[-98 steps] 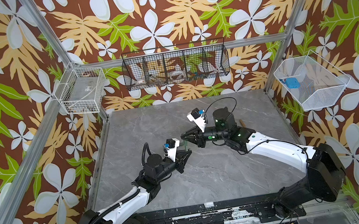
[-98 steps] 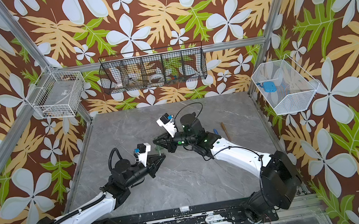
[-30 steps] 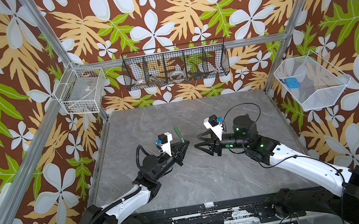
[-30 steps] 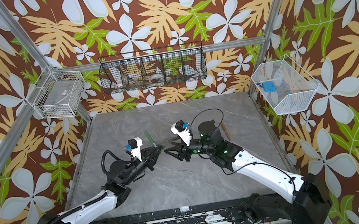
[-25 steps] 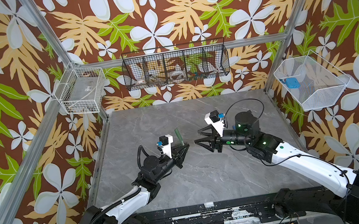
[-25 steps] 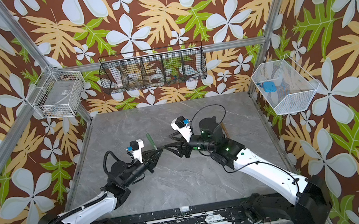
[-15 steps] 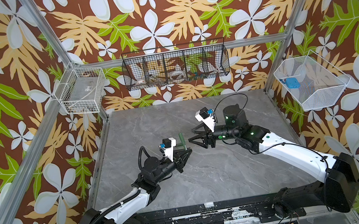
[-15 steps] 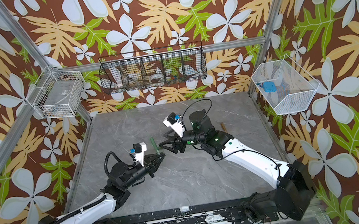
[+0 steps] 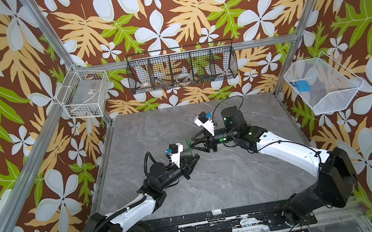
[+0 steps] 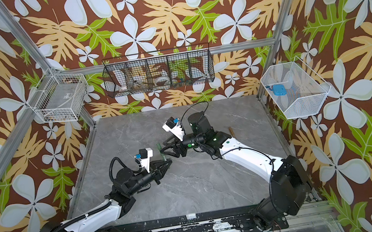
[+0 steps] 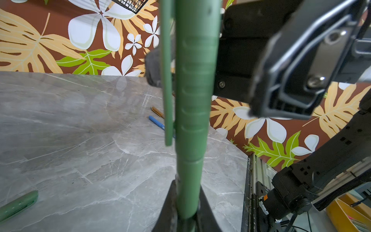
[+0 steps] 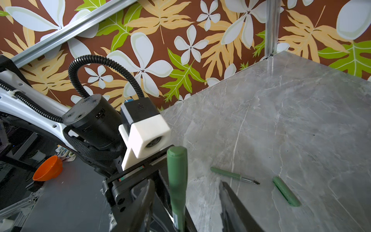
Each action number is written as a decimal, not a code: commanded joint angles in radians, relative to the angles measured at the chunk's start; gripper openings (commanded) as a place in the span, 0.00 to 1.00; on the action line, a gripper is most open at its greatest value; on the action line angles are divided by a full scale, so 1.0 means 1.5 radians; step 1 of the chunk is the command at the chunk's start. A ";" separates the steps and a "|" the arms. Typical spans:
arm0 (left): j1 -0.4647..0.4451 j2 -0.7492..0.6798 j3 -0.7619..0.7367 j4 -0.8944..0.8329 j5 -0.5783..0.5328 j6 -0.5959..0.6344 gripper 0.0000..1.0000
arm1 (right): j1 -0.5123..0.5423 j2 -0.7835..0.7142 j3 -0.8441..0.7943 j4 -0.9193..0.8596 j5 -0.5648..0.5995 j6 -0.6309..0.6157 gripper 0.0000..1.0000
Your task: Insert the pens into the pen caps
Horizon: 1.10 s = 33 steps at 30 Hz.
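Observation:
My left gripper (image 9: 196,158) (image 11: 187,190) is shut on a dull green pen (image 11: 188,180), which points up and away from its jaws. A green pen cap (image 11: 194,80) (image 12: 177,160) with a clip sits on the pen's far end. My right gripper (image 9: 193,144) (image 12: 186,181) is open, its jaws standing either side of that capped pen with a gap on each side. A second green pen (image 12: 232,175), dark tip bare, lies on the table next to a loose green cap (image 12: 286,190). A blue pen (image 11: 156,122) and an orange-brown pen (image 11: 157,111) (image 10: 231,130) lie further off.
The grey marble table (image 9: 216,180) is walled on three sides. A black wire basket (image 9: 182,70) hangs on the back wall, a white one (image 9: 84,95) at the left and another (image 9: 322,83) at the right. An orange bowl (image 12: 48,168) sits off the table.
My right gripper has come left and towards the back, and its open jaws now straddle the capped end of the pen. My left gripper has risen slightly, still holding the pen.

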 commanded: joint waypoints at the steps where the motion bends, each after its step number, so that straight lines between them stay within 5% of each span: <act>1: -0.001 0.005 0.005 0.045 0.014 -0.011 0.00 | 0.000 0.008 0.006 0.029 -0.033 0.012 0.48; 28: -0.001 0.012 0.018 0.079 -0.018 -0.011 0.00 | 0.000 0.020 -0.006 0.014 -0.033 0.015 0.01; 33: -0.001 0.009 0.034 0.087 -0.037 -0.007 0.00 | 0.000 0.015 -0.032 0.009 -0.022 0.013 0.00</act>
